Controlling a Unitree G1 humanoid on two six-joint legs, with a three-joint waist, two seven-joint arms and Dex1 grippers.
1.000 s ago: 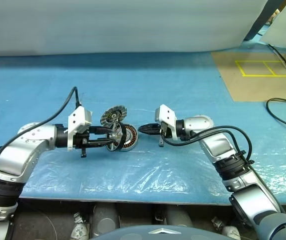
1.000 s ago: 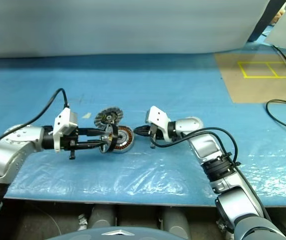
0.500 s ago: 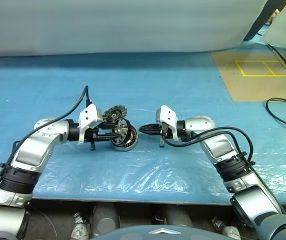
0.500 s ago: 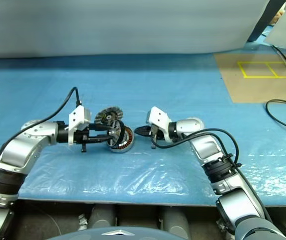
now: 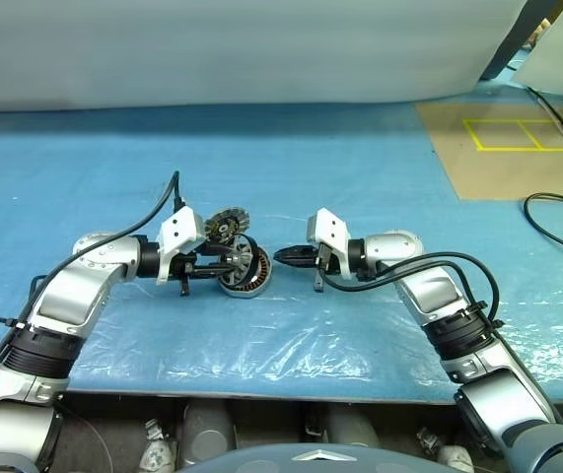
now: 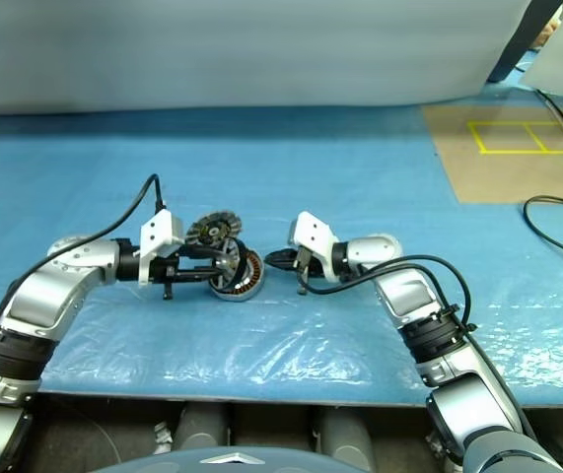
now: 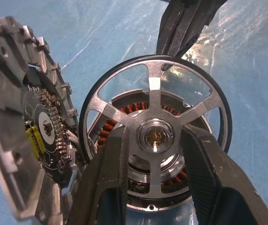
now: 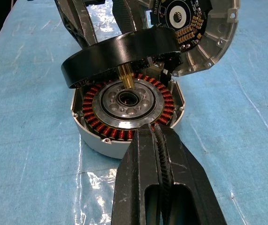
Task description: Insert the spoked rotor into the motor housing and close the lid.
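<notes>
My left gripper (image 5: 232, 262) is shut on the spoked rotor (image 7: 156, 136), its fingers (image 7: 110, 173) clamped on either side of the silver hub. The rotor (image 8: 119, 54), a black-rimmed ring with a brass shaft, hangs tilted just above the motor housing (image 8: 124, 101). The housing (image 5: 253, 282) lies on the blue sheet with its copper windings showing. The lid (image 5: 225, 225) stands open at the housing's far rim, its inner face (image 8: 195, 28) carrying a circuit board. My right gripper (image 8: 155, 136) is shut and empty, its tips close to the housing's near rim.
The table (image 5: 360, 168) is covered by a blue sheet, with wrinkled clear plastic (image 5: 261, 340) along its front edge. A brown board (image 5: 518, 148) with yellow tape lies at the far right, and a black cable (image 5: 557, 222) loops beside it.
My left arm has carried the rotor to the right, from beside the housing to just over it. The right arm has stayed still.
</notes>
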